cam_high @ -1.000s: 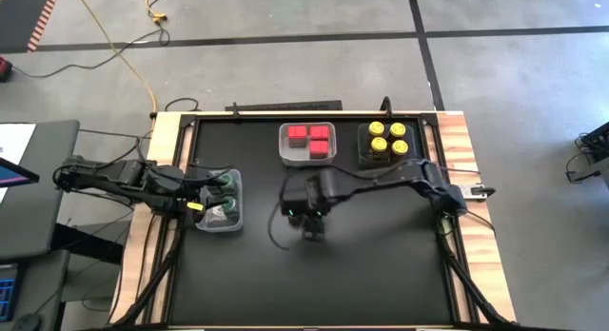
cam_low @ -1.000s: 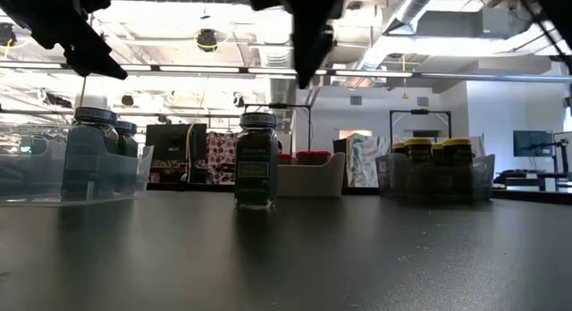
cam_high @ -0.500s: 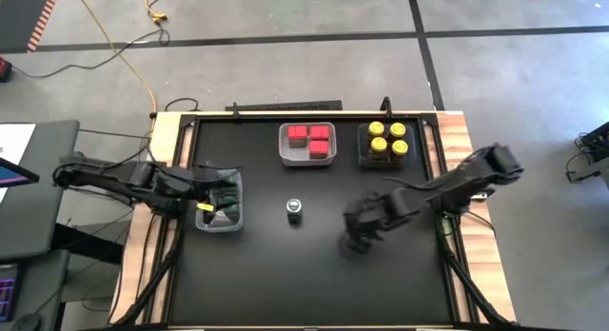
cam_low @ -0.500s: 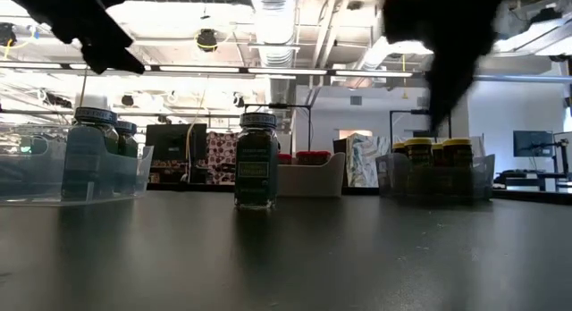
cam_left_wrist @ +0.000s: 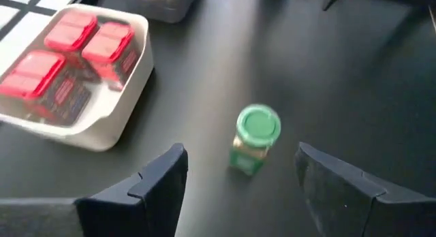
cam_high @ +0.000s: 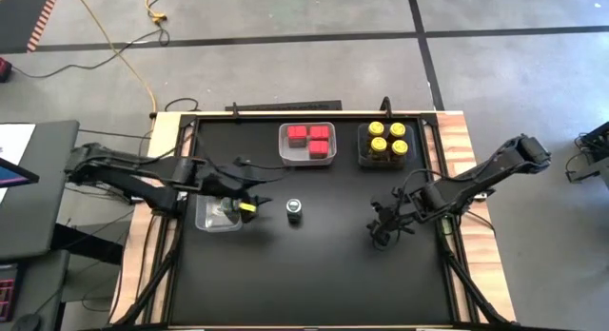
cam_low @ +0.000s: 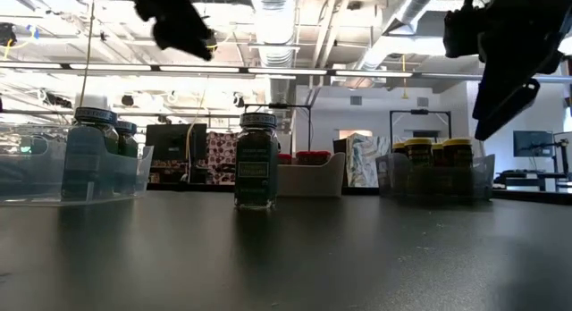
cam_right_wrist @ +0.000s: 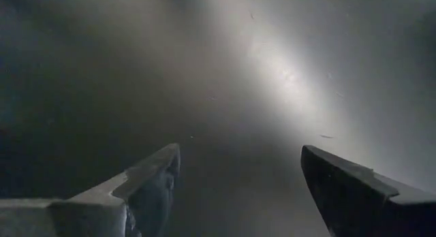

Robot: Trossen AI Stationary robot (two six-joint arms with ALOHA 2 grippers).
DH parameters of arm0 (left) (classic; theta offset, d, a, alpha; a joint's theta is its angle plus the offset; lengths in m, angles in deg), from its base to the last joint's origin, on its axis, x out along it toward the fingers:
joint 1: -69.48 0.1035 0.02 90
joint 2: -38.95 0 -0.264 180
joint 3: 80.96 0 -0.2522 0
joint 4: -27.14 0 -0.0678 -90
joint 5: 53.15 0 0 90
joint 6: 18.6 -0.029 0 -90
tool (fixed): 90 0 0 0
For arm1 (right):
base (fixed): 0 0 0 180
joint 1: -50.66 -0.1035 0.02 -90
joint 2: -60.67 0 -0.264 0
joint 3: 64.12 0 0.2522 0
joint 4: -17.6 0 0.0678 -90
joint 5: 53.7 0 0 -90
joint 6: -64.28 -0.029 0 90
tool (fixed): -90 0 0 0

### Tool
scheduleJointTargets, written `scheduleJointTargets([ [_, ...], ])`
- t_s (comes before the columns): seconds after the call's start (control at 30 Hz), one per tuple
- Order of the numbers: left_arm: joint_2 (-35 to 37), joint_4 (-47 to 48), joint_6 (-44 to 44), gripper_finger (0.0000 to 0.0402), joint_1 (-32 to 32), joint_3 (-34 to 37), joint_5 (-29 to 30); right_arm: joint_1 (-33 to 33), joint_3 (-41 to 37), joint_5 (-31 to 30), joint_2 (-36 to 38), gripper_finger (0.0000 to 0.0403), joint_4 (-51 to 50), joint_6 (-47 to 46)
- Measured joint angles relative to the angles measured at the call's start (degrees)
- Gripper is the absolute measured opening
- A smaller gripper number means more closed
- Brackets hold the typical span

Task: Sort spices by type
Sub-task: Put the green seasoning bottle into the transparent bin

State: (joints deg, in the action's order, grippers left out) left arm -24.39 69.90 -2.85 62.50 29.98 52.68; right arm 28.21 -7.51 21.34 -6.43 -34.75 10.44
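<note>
A green-lidded jar (cam_high: 295,209) stands upright alone on the black table, also in the low view (cam_low: 256,159) and the left wrist view (cam_left_wrist: 255,136). My left gripper (cam_high: 255,200) is open and empty, just left of that jar and above the table. A clear tray (cam_high: 218,215) at the left holds other green-lidded jars (cam_low: 89,150). Red boxes (cam_high: 309,136) sit in a white tray (cam_left_wrist: 102,128) at the back. Yellow-lidded jars (cam_high: 387,138) sit in a tray at the back right. My right gripper (cam_high: 385,228) is open and empty over bare table at the right.
The table's wooden rim (cam_high: 466,160) frames the black surface. Bare table lies toward the near edge (cam_high: 304,283) and between the lone jar and my right gripper.
My right gripper has let go of the green-lidded jar at the table's middle and swung away toward the right edge; the jar stays standing where it was. My left gripper has moved from over the clear tray rightward toward that jar.
</note>
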Motion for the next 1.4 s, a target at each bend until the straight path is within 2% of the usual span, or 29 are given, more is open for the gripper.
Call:
scheduleJointTargets([
  [0.4, -17.7, -0.3, -5.0, 0.0258, 0.0, -12.6, -0.6, 0.0, 0.0, 0.0, -1.5, 0.033, -0.3, 6.3],
  [0.57, -24.4, 2.4, -9.1, 0.0293, 0.0, -19.0, -0.5, 0.0, 0.0, -0.1, -1.5, 0.033, -0.4, 7.3],
  [0.73, -29.5, 5.5, -9.0, 0.0324, 0.0, -23.9, -0.5, 0.0, 0.0, -0.1, -1.5, 0.033, -0.4, 8.4],
  [0.87, -31.1, 6.3, -4.8, 0.0326, -0.1, -24.6, -2.5, 0.0, 0.0, -0.1, -1.5, 0.033, -0.5, 9.3],
  [1.1, -31.4, 7.7, -6.6, 0.0327, 0.8, -24.6, -4.1, 0.0, 0.0, -0.1, -1.5, 0.033, -0.9, 9.3],
  [1.4, -31.4, 7.7, -10.9, 0.0327, 3.7, -24.1, -10.4, 0.0, 0.0, -0.1, -1.5, 0.033, -0.8, 9.3],
])
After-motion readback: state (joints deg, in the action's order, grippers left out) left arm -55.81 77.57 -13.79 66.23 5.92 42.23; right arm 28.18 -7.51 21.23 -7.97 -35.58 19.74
